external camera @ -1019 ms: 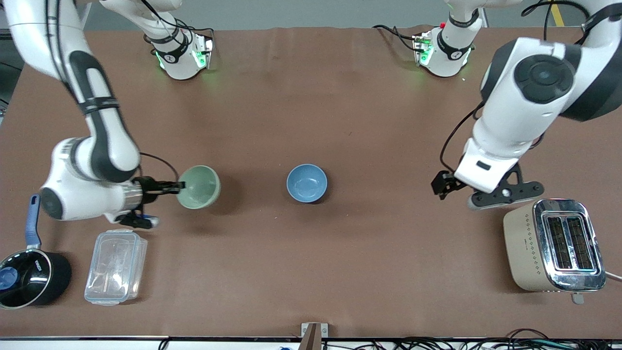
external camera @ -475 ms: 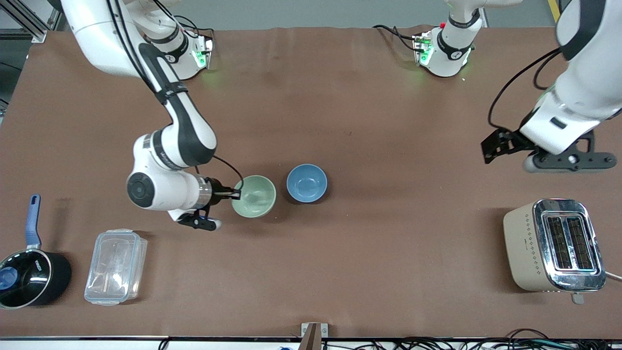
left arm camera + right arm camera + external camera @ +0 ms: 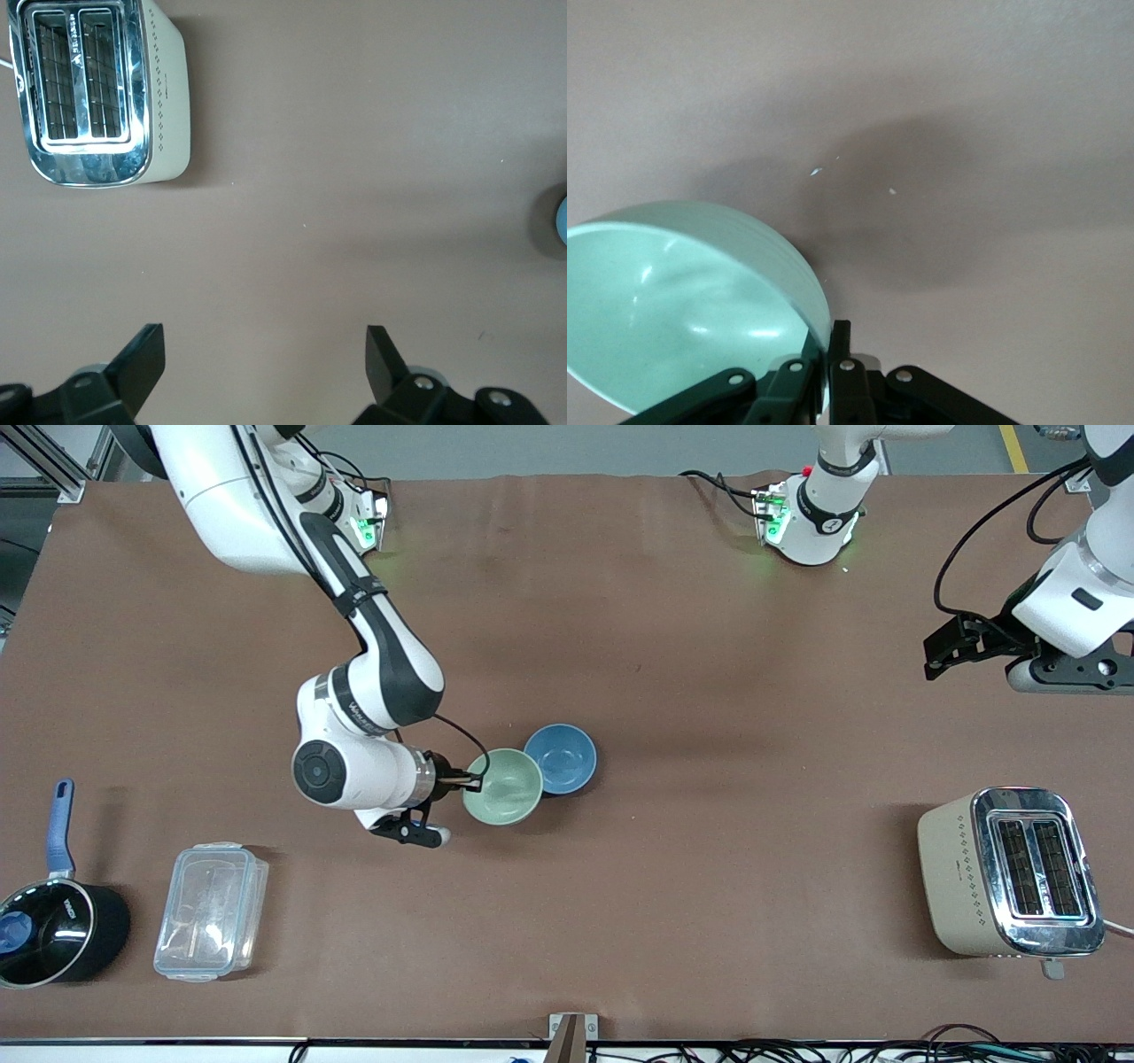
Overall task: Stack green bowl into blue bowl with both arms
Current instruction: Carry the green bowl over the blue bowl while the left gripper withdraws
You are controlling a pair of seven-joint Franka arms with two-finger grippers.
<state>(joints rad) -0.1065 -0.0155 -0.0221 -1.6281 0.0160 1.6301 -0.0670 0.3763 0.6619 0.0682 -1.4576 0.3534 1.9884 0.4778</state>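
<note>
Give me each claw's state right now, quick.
Left claw: open, holding nothing, above bare table.
Right claw: shut on the green bowl rim, beside the blue bowl.

Brown table (image 3: 673, 921): toaster (image 3: 1010, 872), saucepan (image 3: 53, 930), seemingly empty container (image 3: 211, 911), blue bowl (image 3: 567, 755).

Right arm: reached from its base toward the worktop's middle, wrist turned sideways, right gripper (image 3: 475, 782) clamped on a held rim. Left arm: raised at its own end of the worktop, waiting, left gripper (image 3: 264, 365) spread wide.
</note>
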